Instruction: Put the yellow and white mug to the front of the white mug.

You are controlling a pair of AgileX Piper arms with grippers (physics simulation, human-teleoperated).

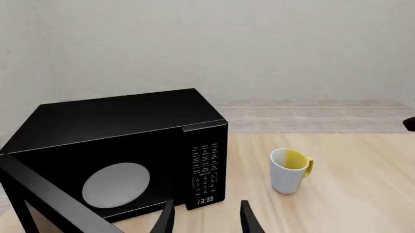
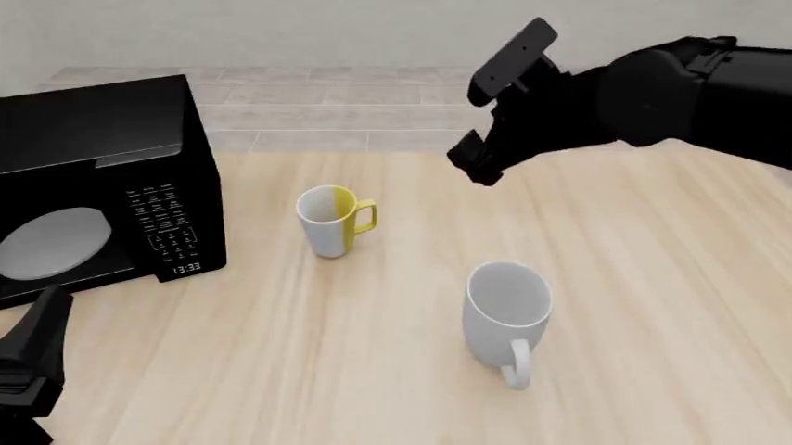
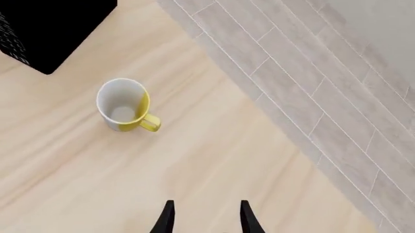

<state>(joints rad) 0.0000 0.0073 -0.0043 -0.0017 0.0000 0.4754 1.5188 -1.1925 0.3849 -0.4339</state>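
Note:
The yellow and white mug (image 2: 334,221) stands upright on the wooden table, to the right of the microwave, its yellow handle pointing right. It also shows in the left wrist view (image 1: 290,170) and in the right wrist view (image 3: 123,111). The white mug (image 2: 507,313) stands upright nearer the front and to the right of it, handle toward the front. My right gripper (image 2: 478,165) is open and empty, in the air behind and to the right of the yellow and white mug; its fingers (image 3: 167,218) show apart. My left gripper (image 2: 37,338) is open and empty at the front left corner (image 1: 206,221).
A black microwave (image 2: 106,185) stands on the table's left side, its clock reading 13:33. A grey tiled floor (image 2: 334,111) lies beyond the table's far edge. The right arm (image 2: 669,93) reaches in from the upper right.

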